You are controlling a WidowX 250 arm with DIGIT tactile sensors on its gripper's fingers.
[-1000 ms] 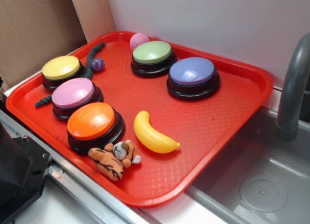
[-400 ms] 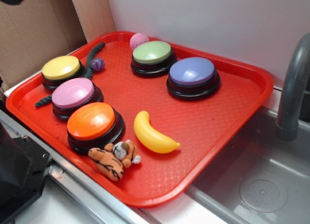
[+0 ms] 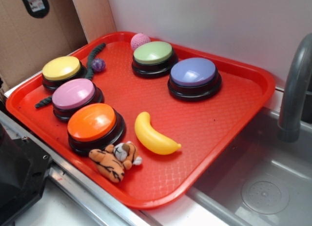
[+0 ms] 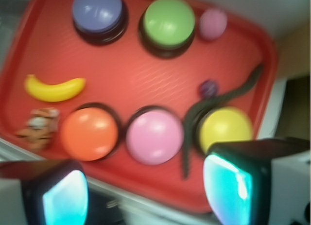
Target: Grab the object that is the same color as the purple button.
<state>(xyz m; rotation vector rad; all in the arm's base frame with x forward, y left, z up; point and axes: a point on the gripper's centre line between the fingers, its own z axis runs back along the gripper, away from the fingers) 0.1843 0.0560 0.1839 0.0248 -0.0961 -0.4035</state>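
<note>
The small dark purple ball (image 3: 98, 65) lies on the red tray (image 3: 214, 123) across the dark green rope (image 3: 93, 52) from the yellow button; the wrist view shows this ball (image 4: 208, 88) beside the rope (image 4: 214, 101). The purple button (image 3: 194, 72) stands at the tray's back right, top left as the purple button (image 4: 97, 11) in the wrist view. My gripper (image 3: 35, 1) hangs high at the top left, far above the tray's left end. In the wrist view the gripper (image 4: 146, 196) is open, nothing between its fingers.
Pink (image 3: 74, 93), orange (image 3: 92, 122) and green (image 3: 153, 53) buttons stand on the tray, with a yellow banana (image 3: 152, 134), a toy tiger (image 3: 115, 160) and a pink knitted ball (image 3: 140, 40). A sink (image 3: 263, 187) with a grey faucet (image 3: 295, 89) lies to the right. Cardboard (image 3: 34, 40) rises behind.
My gripper has come down into the exterior view at the top left; a second ago only its tip showed at the edge. Nothing on the tray has moved.
</note>
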